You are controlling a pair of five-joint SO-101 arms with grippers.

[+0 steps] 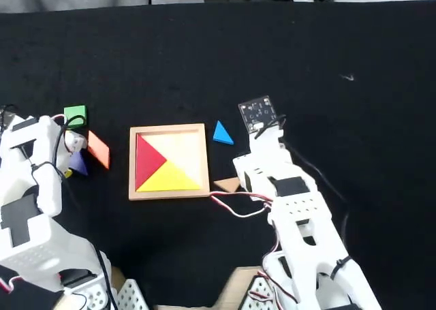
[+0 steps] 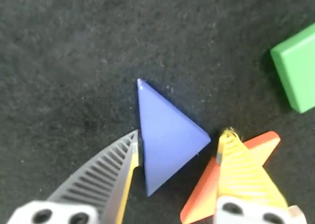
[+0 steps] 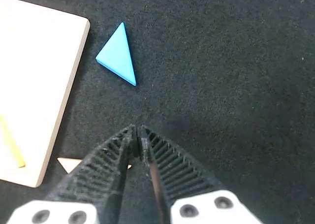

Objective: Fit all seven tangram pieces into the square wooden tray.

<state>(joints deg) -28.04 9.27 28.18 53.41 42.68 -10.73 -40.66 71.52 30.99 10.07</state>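
The square wooden tray (image 1: pixel 201 138) lies mid-table with a red triangle (image 1: pixel 149 161) and a yellow triangle (image 1: pixel 170 179) in it. Left of it are a green square (image 1: pixel 75 115), an orange parallelogram (image 1: pixel 99 149) and a dark blue triangle (image 1: pixel 78 163). My left gripper (image 2: pixel 180 134) is open and straddles the dark blue triangle (image 2: pixel 165 135); one finger (image 2: pixel 243 170) hangs over the orange parallelogram (image 2: pixel 199 197). My right gripper (image 3: pixel 136 131) is shut with nothing in it, between a light blue triangle (image 3: pixel 118 56) and a tan triangle (image 3: pixel 69 163) that it half hides.
The green square (image 2: pixel 298 69) lies just past the left gripper. The light blue triangle (image 1: pixel 222 133) and the tan triangle (image 1: pixel 228 184) sit off the tray's right edge (image 3: pixel 64 101). Black cloth covers the table; the right arm's cables (image 1: pixel 235 208) trail near the tray's corner.
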